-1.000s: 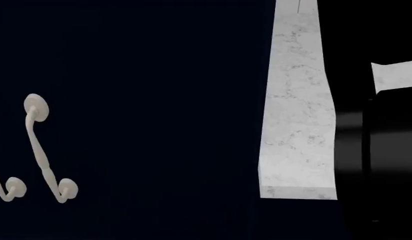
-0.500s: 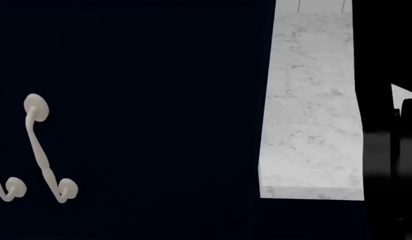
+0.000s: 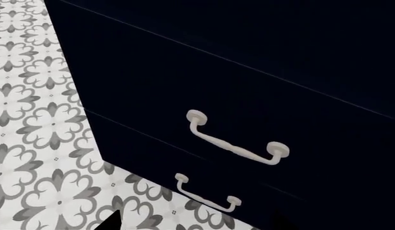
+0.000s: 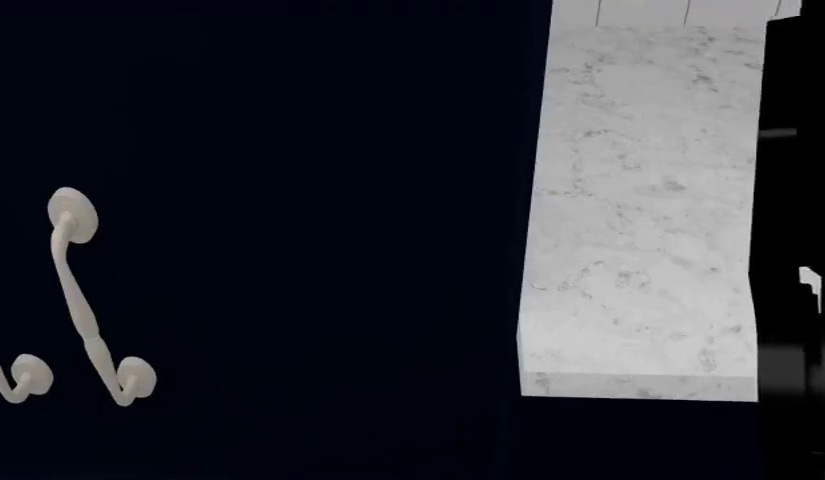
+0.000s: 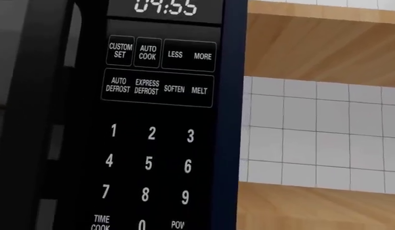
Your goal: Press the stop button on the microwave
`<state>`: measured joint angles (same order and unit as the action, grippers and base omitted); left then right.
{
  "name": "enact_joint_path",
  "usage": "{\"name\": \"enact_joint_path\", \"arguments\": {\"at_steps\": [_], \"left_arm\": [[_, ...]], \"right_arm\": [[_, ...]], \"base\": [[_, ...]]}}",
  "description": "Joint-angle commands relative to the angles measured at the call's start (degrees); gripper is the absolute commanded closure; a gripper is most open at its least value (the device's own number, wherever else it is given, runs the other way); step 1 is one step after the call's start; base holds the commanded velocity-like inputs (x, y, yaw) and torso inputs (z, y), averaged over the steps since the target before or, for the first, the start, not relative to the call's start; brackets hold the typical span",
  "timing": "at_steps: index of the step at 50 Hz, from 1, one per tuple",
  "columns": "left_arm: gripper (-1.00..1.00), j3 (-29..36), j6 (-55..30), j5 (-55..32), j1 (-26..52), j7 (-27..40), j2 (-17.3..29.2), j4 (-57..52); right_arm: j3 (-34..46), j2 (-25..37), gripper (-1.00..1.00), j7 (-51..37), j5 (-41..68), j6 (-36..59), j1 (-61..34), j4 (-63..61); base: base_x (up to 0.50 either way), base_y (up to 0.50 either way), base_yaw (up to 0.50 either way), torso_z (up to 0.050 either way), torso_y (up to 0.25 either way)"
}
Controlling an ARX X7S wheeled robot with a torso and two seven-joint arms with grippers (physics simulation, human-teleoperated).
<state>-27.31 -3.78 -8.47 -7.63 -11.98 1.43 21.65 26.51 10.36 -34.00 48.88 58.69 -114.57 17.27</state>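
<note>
The black microwave control panel (image 5: 152, 120) with white-lettered keys fills the right wrist view, close and facing the camera, beside a white tiled wall (image 5: 319, 134) and wooden shelving (image 5: 312, 43). Its clock display (image 5: 165, 6) reads 04:55. Visible keys run from CUSTOM SET and AUTO COOK down through the digits to TIME COOK and a cut-off key at the frame edge; no stop button is in view, so it probably sits below the visible rows, though that cannot be confirmed. The left gripper's dark fingertips show parted at the bottom edge of the left wrist view; whether the right fingers are parted or closed cannot be told. The head view shows only a dark navy cabinet front (image 4: 279, 200), a cream curved drawer handle (image 4: 85, 300), a white marble counter slab (image 4: 639, 200) and a black mass at the right edge, unidentified. The left wrist view looks at navy drawers (image 3: 248, 96) over a grey-and-white patterned tile floor (image 3: 38, 124), well apart from the task. Recommended: shift the right arm toward the panel's lower rows until the stop label is legible, centre a fingertip on that key alone, press squarely and briefly, and avoid the adjacent digit keys.
</note>
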Motion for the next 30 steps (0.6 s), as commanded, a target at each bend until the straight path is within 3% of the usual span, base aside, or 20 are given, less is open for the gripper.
{"name": "enact_joint_path", "arguments": {"at_steps": [1, 30], "left_arm": [[-1.0, 0.01, -0.02, -0.01, 0.01, -0.03, -0.02, -0.12], [-1.0, 0.01, -0.02, -0.01, 0.01, -0.03, -0.02, -0.12]], "right_arm": [[-2.92, 0.58, 1.0, -1.4, 2.72, 1.08, 0.95, -3.71], [-4.9, 2.47, 1.0, -6.49, 7.62, 3.59, 8.28, -11.84]], "base": [[0.0, 0.0, 0.0, 0.0, 0.0], [0.0, 0.0, 0.0, 0.0, 0.0]]}}
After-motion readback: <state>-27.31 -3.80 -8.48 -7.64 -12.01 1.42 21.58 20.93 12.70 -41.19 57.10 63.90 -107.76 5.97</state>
